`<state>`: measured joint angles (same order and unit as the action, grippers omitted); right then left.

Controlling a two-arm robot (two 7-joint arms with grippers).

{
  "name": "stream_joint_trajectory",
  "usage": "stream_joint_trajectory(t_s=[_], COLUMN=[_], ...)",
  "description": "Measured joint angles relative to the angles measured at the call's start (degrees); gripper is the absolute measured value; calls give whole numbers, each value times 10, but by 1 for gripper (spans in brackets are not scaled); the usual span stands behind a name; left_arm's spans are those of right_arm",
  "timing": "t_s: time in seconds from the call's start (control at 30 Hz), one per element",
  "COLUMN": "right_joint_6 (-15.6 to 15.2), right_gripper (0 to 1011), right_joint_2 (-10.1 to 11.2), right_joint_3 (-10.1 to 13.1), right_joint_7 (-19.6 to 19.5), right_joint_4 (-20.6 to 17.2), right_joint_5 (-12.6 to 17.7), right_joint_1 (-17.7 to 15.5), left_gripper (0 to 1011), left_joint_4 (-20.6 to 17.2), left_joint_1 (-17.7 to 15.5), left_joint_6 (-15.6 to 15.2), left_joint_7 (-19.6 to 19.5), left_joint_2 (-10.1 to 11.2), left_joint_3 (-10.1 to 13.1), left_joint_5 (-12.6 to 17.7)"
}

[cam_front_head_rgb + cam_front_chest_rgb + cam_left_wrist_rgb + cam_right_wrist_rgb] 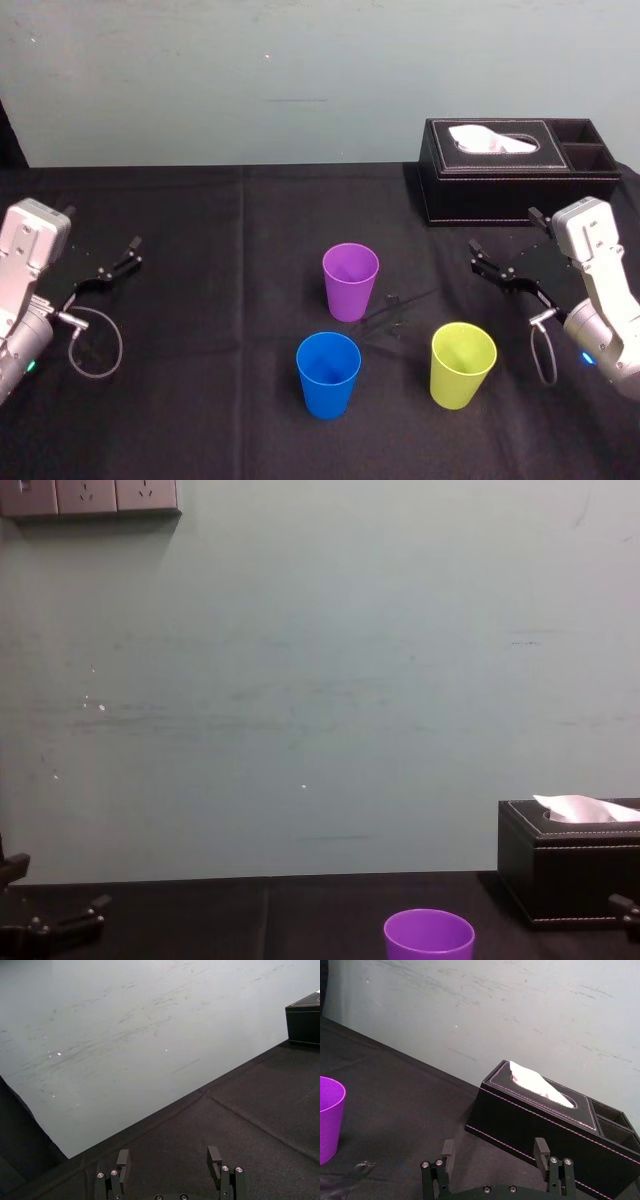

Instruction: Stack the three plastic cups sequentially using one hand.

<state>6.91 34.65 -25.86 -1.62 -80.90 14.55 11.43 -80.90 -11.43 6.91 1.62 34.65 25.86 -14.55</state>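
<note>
Upright, mouths up, well apart on black cloth-covered table [200,400]: round tapered purple plastic cup [350,280] central, blue plastic cup [328,373] nearer the robot, yellow-green plastic cup [463,364] right of the blue. Right gripper [504,231], fingers spread and empty, near the yellow-green cup, before black stitched tissue box [505,165]; left gripper [102,226], likewise spread, idle at far left. Probably first pick: pinch one wall at the rim gently, lift clear, lower centred into next cup.
</note>
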Motion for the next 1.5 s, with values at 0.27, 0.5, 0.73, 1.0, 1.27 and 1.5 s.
stream_joint_trajectory(t_s=[0.27, 0.5, 0.73, 1.0, 1.27, 1.5], right_joint_6=[0, 0, 0, 0, 0, 0], right_gripper=[1000, 1000, 1000, 1000, 1000, 1000], right_joint_2=[0, 0, 0, 0, 0, 0], right_joint_3=[0, 0, 0, 0, 0, 0], right_joint_7=[0, 0, 0, 0, 0, 0], right_joint_4=[0, 0, 0, 0, 0, 0], right_joint_5=[0, 0, 0, 0, 0, 0], right_joint_1=[0, 0, 0, 0, 0, 0], left_gripper=[1011, 1011, 1011, 1011, 1011, 1012], left_joint_4=[0, 0, 0, 0, 0, 0], left_joint_1=[0, 0, 0, 0, 0, 0], left_joint_6=[0, 0, 0, 0, 0, 0], left_joint_7=[0, 0, 0, 0, 0, 0], left_joint_2=[0, 0, 0, 0, 0, 0], left_joint_3=[0, 0, 0, 0, 0, 0], left_joint_5=[0, 0, 0, 0, 0, 0])
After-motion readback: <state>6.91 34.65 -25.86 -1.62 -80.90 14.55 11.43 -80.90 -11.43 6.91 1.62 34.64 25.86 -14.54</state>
